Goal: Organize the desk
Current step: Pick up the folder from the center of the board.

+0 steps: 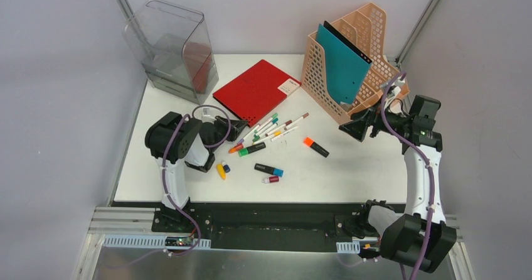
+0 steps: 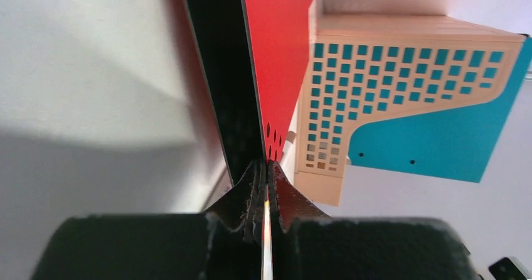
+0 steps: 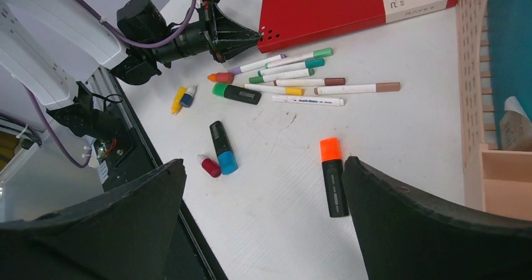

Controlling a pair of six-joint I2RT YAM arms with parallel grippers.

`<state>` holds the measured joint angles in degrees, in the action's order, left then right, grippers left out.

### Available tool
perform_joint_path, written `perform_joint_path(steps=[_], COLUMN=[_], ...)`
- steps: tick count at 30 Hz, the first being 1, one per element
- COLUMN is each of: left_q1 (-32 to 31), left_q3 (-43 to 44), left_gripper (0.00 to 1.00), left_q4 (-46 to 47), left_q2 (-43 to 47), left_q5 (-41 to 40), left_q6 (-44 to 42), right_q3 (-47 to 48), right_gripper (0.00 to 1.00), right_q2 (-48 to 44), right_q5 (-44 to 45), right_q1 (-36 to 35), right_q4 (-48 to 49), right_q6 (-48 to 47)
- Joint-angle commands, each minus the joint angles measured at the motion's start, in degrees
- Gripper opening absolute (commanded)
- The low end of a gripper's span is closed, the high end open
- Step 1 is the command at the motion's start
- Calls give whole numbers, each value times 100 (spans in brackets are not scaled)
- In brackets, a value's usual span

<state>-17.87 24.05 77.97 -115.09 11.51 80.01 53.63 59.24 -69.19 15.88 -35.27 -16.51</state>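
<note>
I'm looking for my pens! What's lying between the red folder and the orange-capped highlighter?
A scattered bunch of thin felt-tip pens, shown in the top view.

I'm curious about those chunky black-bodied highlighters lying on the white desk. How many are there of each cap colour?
Green-capped highlighter: 1
Blue-capped highlighter: 1
Orange-capped highlighter: 1
Total: 3
</note>
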Motion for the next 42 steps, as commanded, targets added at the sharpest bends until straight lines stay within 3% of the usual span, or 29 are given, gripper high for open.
perform_joint_path(steps=[1,6,9,13,14,19,23,27,29,37,42], left_q1=[60,64,64,60,64,44,31,-3,-59,-285,-346], left_q3=[-104,-342,-546,-798,-856,-1075,-1267,-1400,-1408,-1381,-1447], left_gripper=[0,0,0,0,0,0,0,0,0,0,0], left_q4=[403,403,403,403,403,293,25,-387,-652,-2312,-2697], left_q2=[646,1083,1294,1645,1754,2216,2632,3142,3435,4871,5284], left_q5=[-46,19,70,118,130,242,258,193,150,-142,-262], left_q6=[88,216,342,432,440,510,518,474,465,50,28], right_q3=[-192,-611,-1061,-1187,-1145,-902,-400,-138,-44,274,277], right_gripper=[99,99,99,99,99,99,99,99,99,99,99], right_q2=[-34,94,236,626,737,1608,2387,2988,3258,4121,4450], right_q5=[-367,-503,-326,-245,696,2382,3636,3933,4637,4965,5020], right_q1=[-159,-542,-1016,-1556,-1783,-2849,-3524,-3966,-4140,-4520,-4604], right_q4=[790,2044,3291,4163,4305,5412,5349,5551,5741,5812,5938], right_q6=[523,1434,2447,2593,3310,4910,5719,5938,6371,7008,7407])
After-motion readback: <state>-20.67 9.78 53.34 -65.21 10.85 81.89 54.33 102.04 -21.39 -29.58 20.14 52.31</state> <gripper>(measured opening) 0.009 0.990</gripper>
